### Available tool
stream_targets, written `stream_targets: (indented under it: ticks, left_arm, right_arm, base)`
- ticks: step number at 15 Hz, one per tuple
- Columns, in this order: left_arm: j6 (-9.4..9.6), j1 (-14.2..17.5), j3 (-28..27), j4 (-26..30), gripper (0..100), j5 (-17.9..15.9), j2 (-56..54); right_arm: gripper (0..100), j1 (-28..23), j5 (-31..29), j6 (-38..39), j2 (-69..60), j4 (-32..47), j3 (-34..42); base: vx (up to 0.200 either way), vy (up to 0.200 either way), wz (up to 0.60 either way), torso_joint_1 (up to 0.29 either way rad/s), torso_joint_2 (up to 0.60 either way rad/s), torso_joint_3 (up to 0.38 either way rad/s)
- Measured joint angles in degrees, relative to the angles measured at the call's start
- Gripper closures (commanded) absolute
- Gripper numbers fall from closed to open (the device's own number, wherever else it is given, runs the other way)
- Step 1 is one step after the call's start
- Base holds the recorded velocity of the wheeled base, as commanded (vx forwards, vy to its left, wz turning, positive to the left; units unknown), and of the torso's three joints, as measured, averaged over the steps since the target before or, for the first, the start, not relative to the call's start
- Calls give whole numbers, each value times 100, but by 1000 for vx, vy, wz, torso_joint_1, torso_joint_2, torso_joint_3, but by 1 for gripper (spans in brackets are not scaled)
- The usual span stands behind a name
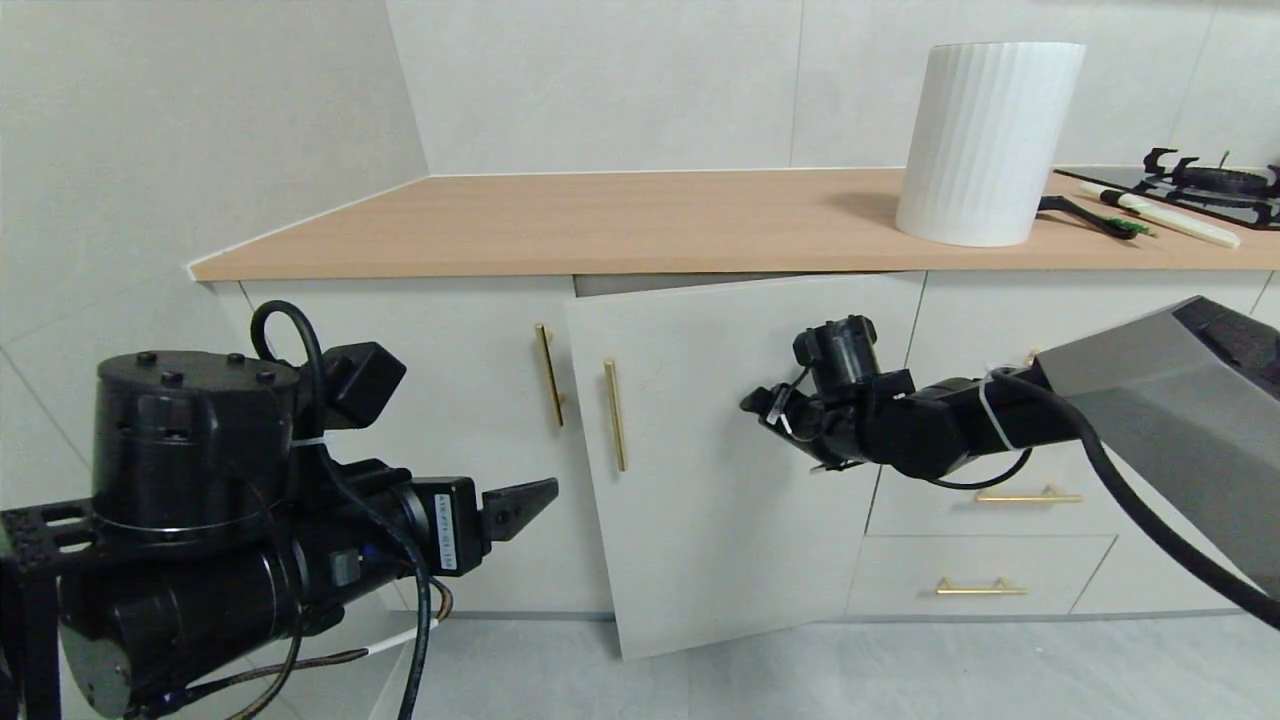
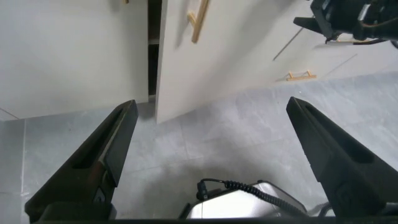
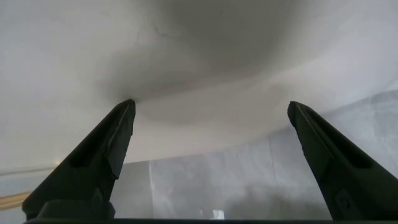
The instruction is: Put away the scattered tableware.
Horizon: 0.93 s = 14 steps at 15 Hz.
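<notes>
We judge the step to be getting the cabinet door (image 1: 740,450) shut. It stands ajar, so we would press its face, since that would shut it. The right gripper (image 1: 785,430) is spread wide and empty, close to the panel. The left gripper (image 2: 211,102) is just as wide and holds nothing. 2 utensils (image 1: 1150,215) lie on the counter (image 1: 600,220) beside the white container (image 1: 985,140). The left wrist view shows the dark gap behind the door, which the head view barely shows.
</notes>
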Motion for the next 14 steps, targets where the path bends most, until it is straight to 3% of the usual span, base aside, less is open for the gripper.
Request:
stream_targets:
  ticks: [4, 14]
  left_arm:
    - [0, 0, 0, 0, 0, 0, 11]
    - [-10, -2, 2, -1, 0, -2, 24]
  right_arm:
    - [0, -17, -424, 184, 305, 0, -418]
    - [0, -221, -834, 310, 630, 66, -981]
  base:
    - [0, 0, 0, 0, 0, 0]
    - [0, 0, 0, 0, 0, 0]
